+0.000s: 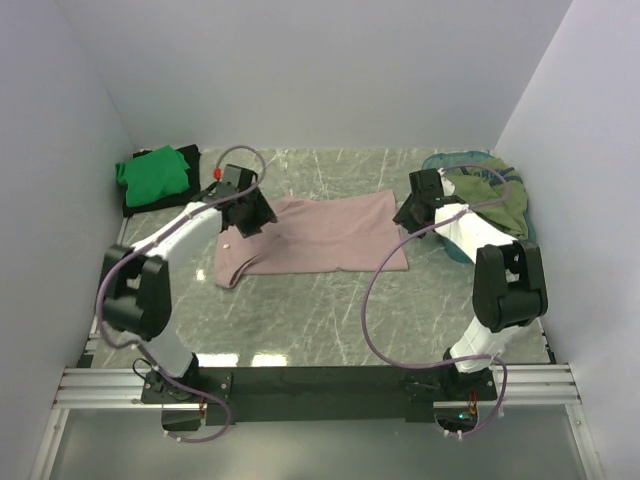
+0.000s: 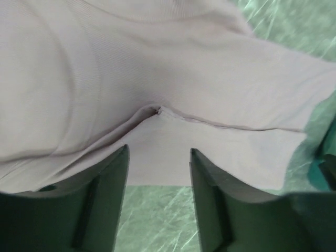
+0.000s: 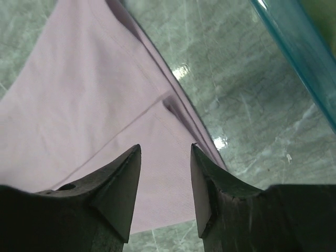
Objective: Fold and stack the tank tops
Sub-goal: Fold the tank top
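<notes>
Pink tank top [image 1: 320, 235] – folded flat, centre of table [image 1: 330, 320]. Left gripper [image 2: 159, 152] above its left end, jaws apart, nothing between them. Right gripper [image 3: 165, 149] above its right end, near basket [image 3: 294, 47] – jaws apart, empty. Green top [image 1: 152, 172] lies on black top [image 1: 193, 165], far left corner. Olive top [image 1: 495, 200] in basket.
</notes>
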Motion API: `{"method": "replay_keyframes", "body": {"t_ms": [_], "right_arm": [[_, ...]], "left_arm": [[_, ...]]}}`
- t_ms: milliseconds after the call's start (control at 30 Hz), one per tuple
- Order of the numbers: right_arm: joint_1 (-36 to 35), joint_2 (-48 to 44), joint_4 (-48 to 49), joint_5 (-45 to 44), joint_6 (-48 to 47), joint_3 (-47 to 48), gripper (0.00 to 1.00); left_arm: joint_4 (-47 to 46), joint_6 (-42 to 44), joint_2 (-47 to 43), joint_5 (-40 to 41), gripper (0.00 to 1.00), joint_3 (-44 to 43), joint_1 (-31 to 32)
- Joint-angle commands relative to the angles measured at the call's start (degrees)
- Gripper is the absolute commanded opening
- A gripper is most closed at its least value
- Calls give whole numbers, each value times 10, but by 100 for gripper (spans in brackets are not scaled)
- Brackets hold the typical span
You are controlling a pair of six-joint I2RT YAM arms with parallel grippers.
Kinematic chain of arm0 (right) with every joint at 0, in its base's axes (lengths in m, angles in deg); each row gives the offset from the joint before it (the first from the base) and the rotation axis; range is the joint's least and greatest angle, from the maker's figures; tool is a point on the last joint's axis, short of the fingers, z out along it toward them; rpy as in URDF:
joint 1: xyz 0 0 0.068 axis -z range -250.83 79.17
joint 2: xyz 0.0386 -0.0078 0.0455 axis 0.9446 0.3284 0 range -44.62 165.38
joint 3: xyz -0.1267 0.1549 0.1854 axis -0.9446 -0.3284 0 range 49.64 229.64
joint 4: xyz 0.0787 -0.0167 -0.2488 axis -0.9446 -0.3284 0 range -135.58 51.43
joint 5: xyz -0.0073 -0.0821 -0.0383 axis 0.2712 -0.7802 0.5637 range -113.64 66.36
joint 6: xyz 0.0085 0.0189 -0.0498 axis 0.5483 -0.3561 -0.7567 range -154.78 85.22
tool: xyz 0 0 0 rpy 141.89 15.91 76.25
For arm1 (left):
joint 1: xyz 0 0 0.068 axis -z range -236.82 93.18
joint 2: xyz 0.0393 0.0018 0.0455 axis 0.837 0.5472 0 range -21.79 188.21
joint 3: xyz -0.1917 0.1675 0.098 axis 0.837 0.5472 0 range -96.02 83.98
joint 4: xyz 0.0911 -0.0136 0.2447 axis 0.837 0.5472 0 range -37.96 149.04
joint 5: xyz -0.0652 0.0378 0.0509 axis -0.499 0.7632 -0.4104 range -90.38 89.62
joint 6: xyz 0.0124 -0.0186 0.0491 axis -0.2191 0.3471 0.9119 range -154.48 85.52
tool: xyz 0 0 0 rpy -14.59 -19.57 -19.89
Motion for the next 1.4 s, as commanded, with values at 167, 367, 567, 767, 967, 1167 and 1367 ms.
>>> {"method": "replay_keyframes", "body": {"t_ms": [167,367,567,767,967,1167,1367], "right_arm": [[-44,-90,15,-12,-10,0,50],[-107,-117,31,-6,-13,-37,49],[-155,-107,33,-7,-13,-25,48],[-169,-105,35,-3,-15,-22,47],[-172,-105,35,0,-21,-24,47],[-172,-111,38,1,-21,-29,47],[-173,-116,38,1,-23,-31,47]], "left_arm": [[116,-164,-225,107,48,155,-4],[132,-198,-358,83,21,283,31],[126,-196,-331,98,8,333,55],[82,-160,-254,139,10,320,55],[82,-136,-189,219,20,269,53],[83,-112,-156,262,24,228,34],[81,-88,-153,279,24,196,1]]}}
